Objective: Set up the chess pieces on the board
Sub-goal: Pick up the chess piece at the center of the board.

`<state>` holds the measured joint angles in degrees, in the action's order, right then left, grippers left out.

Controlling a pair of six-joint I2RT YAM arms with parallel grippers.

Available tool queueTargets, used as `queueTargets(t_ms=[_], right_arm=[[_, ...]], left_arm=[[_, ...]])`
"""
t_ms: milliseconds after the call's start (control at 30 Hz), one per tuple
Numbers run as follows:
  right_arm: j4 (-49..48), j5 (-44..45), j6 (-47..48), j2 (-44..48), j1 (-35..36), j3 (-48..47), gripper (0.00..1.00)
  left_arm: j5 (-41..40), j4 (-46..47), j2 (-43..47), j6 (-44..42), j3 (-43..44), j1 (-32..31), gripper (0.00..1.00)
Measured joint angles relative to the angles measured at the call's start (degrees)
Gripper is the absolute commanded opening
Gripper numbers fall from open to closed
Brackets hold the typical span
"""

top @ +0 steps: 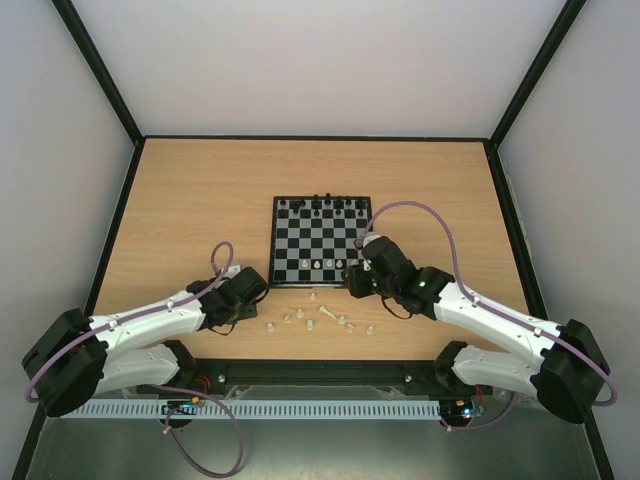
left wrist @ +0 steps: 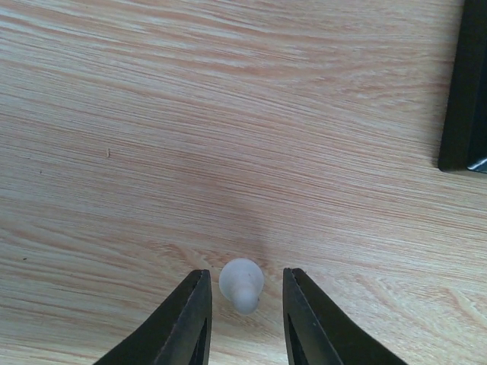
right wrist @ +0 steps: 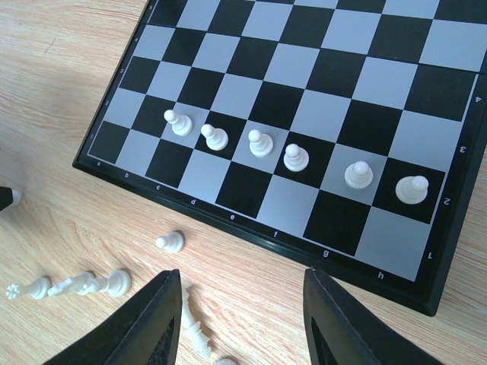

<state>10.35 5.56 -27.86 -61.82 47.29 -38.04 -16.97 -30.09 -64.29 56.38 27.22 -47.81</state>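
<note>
Pale chess piece (left wrist: 242,285) sits untouched between the left end effector (left wrist: 246,272) fingertips

the board (top: 320,240) sits mid-table (top: 200,200), with black pieces (top: 318,205) along its far edge and a few white pieces (top: 316,263) in a row near the front. more white ones lie scattered on the wood just before it, one of them tipped over. the left gripper (top: 258,290) hangs by the board's near-left corner, the right gripper (top: 354,282) at its near-right edge.
</note>
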Motion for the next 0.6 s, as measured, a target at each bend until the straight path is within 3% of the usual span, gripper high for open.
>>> queueTargets(t_ms=[500, 600], right_arm=[[0.0, 0.0, 0.0, 0.0, 0.0, 0.0, 0.45], [0.0, 0.0, 0.0, 0.0, 0.0, 0.0, 0.45]], left_arm=[[-1.4, 1.2, -2.5, -1.1, 0.2, 0.3, 0.04], [-1.5, 1.1, -2.7, -1.4, 0.6, 0.3, 0.03]])
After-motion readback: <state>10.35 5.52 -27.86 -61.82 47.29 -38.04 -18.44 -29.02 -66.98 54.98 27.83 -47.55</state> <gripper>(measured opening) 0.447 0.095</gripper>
